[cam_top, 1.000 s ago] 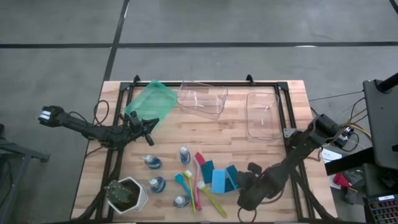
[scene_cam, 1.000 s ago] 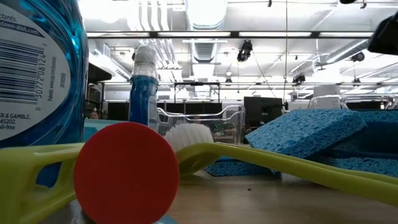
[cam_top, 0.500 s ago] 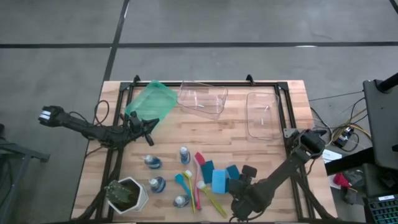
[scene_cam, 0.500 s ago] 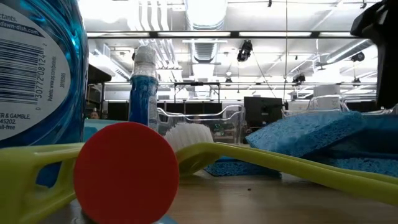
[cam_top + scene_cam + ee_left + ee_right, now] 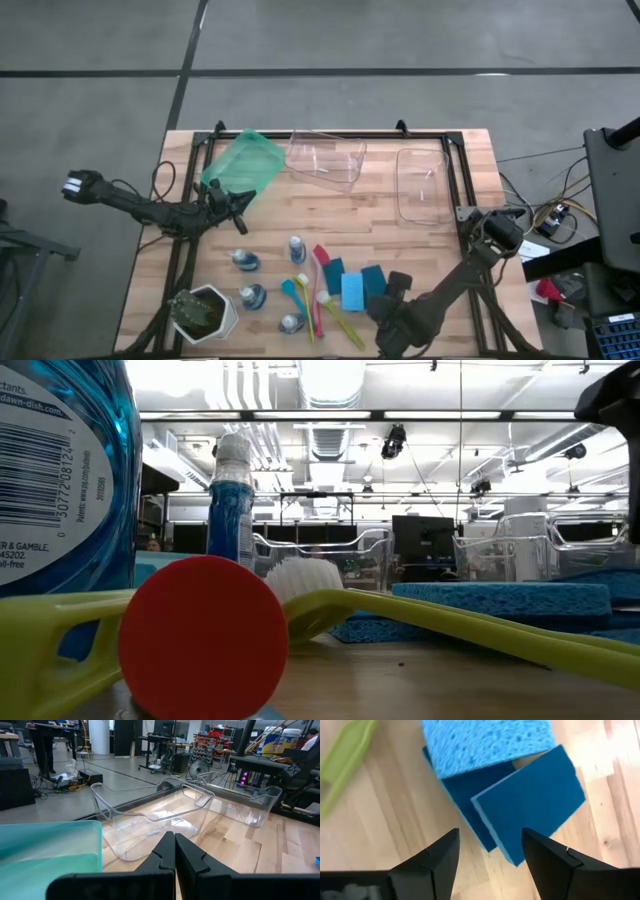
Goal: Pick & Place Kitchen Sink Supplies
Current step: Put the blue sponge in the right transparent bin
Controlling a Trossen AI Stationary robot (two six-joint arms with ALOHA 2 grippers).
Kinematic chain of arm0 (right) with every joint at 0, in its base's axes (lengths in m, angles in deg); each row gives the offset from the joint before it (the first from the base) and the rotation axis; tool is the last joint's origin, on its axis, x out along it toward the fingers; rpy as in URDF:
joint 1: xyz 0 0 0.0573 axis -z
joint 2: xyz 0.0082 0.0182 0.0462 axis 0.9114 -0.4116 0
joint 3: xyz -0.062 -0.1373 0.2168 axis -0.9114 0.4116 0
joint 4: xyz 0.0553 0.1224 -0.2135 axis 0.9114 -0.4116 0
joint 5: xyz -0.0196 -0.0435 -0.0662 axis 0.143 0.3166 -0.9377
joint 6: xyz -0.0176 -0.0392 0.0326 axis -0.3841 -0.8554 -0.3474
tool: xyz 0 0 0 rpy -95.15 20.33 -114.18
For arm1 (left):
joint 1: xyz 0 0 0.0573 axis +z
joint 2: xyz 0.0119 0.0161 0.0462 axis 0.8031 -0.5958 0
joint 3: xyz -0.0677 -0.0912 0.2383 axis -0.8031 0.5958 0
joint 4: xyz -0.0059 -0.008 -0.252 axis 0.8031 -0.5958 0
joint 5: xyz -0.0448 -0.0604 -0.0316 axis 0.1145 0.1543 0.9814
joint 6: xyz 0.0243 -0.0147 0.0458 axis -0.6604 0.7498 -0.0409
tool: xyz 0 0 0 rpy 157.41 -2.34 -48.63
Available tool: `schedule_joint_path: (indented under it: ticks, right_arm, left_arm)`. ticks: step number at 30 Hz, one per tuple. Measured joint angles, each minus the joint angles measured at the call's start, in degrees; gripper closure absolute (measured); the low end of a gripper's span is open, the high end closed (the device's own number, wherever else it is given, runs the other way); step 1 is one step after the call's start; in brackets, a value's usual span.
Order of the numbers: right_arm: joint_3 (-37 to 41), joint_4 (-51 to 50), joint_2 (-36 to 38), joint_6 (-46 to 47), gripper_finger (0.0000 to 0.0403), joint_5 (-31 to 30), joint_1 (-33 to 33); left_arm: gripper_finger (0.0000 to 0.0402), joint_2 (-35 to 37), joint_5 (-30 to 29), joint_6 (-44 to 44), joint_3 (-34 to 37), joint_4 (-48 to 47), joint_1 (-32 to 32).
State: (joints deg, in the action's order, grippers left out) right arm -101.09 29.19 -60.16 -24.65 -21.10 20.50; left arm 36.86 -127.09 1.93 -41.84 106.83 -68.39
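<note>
Wooden table [image 5: 420, 240], right gripper [image 5: 490, 851] spread above blue sponges [image 5: 520, 805], left gripper [image 5: 174, 851] closed near green bin [image 5: 240, 165].

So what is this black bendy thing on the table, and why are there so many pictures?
It is a robot with two dark arms, seen by four cameras: one overhead, one at table height, one on each wrist. On the wooden table lie small clear bottles of blue soap, blue rectangular sponges, thin coloured brushes, a potted plant and plastic bins. The right gripper hovers open over the sponges, holding nothing. The left gripper waits, shut, near the green bin.
</note>
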Motion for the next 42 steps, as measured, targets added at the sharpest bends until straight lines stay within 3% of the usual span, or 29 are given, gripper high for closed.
schedule_joint_path:
  ticks: [8,24,29,37,42]
  right_arm:
    - [2.46,2.09,-0.04,-5.18,0.0192,-4.06,0.04]
    - [6.6,4.41,-0.04,-8.29,0.02,-5.95,-0.05]
    - [6.61,4.3,-0.04,-8.32,0.0247,-6.21,-0.04]
    - [6.61,4.27,-0.04,-8.65,0.0376,-6.1,-0.07]
    - [6.02,1.08,0.11,-8.89,0.039,-5.97,-0.01]
  left_arm:
    - [0.0401,-0.02,-0.02,0.0,0.0,-0.02,0.0]
    - [0.0401,-0.01,-0.01,0.01,-0.01,-0.02,-0.01]
    - [0.0401,-0.02,0.0,0.0,-0.02,0.0,0.0]
    - [0.0401,-0.01,-0.01,0.02,0.0,-0.01,-0.01]
    - [0.0401,0.0,0.0,0.0,-0.02,-0.02,-0.02]
